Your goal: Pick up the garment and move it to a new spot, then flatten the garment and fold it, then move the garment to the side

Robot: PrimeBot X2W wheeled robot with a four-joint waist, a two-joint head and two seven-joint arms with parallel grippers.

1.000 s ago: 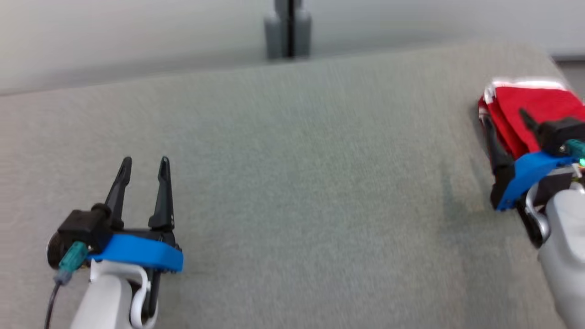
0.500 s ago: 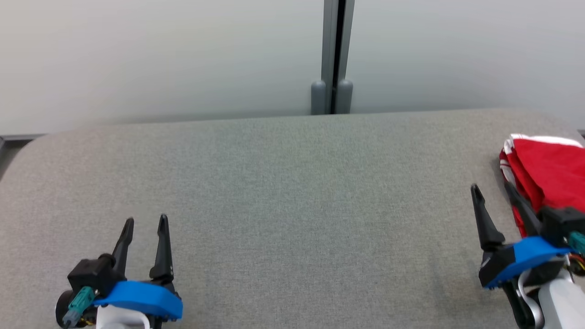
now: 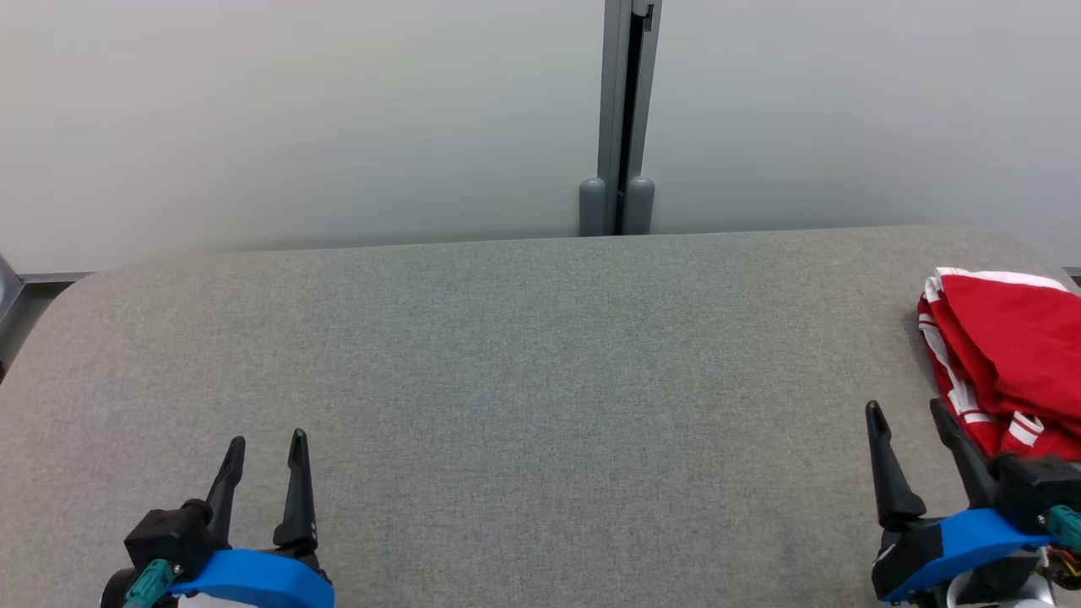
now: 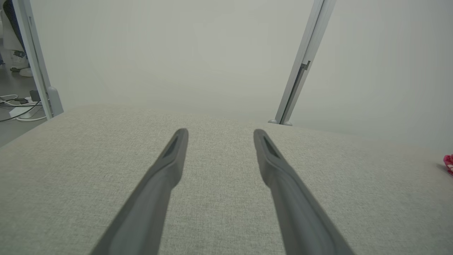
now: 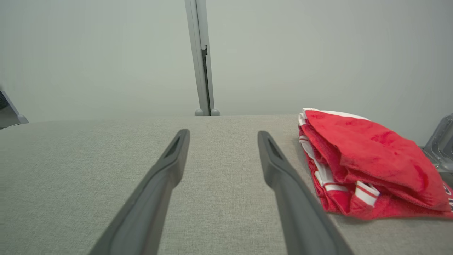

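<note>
My head camera has lifted within the last second, so everything sits lower in the head view; that shift is the camera's, not the things'. The real change is my right gripper [image 3: 905, 407]. A second ago its 2 fingers lay at the left edge of the garment [image 3: 1005, 338]. Now they are drawn back toward the near side, spread wide and holding nothing, with the right finger just beside the red cloth but apart from it. My left gripper [image 3: 267, 437] is also spread and empty at the near left, well apart from the garment.

The garment lies folded in a red bundle with white stripes at the right end of the surface. I judge the move to the side as done and the task at or near its end.

The surface [image 3: 540, 355] is a grey woven pad with rounded corners. Behind it stands a pale wall [image 3: 338, 110] with a grey post [image 3: 623, 101] at its middle. Past the left end, cables [image 4: 16, 106] lie on the floor.
</note>
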